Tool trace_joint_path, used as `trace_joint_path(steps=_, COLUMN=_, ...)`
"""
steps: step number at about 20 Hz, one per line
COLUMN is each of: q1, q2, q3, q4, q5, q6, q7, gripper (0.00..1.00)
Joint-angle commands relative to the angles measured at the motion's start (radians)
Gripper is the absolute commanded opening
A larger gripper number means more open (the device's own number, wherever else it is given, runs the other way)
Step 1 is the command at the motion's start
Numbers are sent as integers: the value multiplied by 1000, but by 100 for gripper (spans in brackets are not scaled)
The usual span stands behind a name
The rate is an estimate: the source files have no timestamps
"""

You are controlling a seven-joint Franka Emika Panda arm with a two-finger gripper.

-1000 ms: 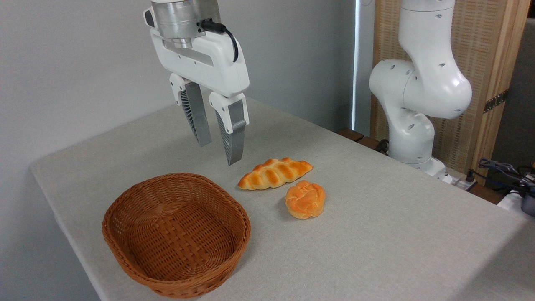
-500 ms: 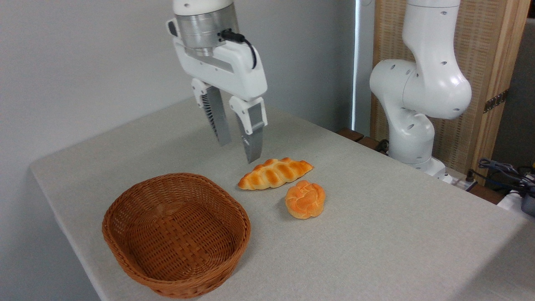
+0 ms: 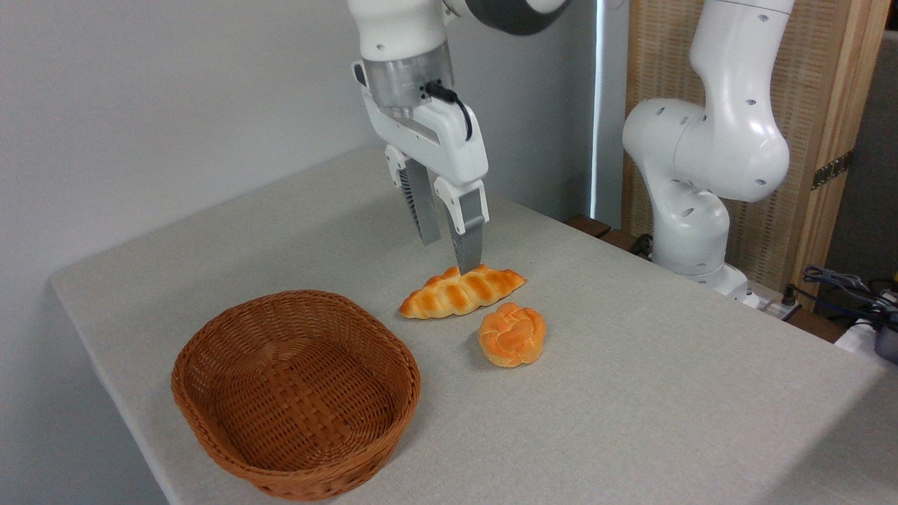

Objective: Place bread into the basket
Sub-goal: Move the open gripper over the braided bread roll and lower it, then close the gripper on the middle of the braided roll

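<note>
Bread point(image 3: 462, 290): fingers point(image 3: 468, 245) now overhead.

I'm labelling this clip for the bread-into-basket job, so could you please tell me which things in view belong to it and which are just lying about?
Belong to the job:
long braided bread
wicker basket
gripper, jaws open above the bread

Just lying about:
round knotted bun
cables at the right edge

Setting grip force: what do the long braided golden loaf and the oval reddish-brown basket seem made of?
Long braided loaf: possibly a foam or plastic replica, given its even glossy orange crust; real bread cannot be ruled out. Oval basket: woven wicker or rattan-like strands, slight sheen, braided rim.
</note>
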Motion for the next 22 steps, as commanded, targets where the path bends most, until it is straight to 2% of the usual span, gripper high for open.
trace_joint_path(steps=1, q1=-48, q2=-64, q3=11, q4=-129, q5=2, q6=62, q7=21, gripper=100)
trace_joint_path(steps=3, q1=-80, q2=-62, q3=11, q4=-152, q5=1, q6=66, q7=23, gripper=100)
trace_joint_path(steps=6, q1=-85, q2=-61, q3=11, q4=-188, q5=-7, q6=97, q7=23, gripper=100)
trace_joint_path(steps=8, q1=-100, q2=-56, q3=11, q4=-211, q5=-45, q6=130, q7=27, gripper=100)
trace_joint_path(steps=16, q1=-126, q2=-36, q3=9, q4=-266, q5=-53, q6=203, q7=36, gripper=100)
trace_joint_path(steps=19, q1=-129, q2=-30, q3=11, q4=-268, q5=-93, q6=218, q7=36, gripper=100)
trace_joint_path(steps=22, q1=-132, q2=-21, q3=11, q4=-275, q5=-96, q6=229, q7=36, gripper=100)
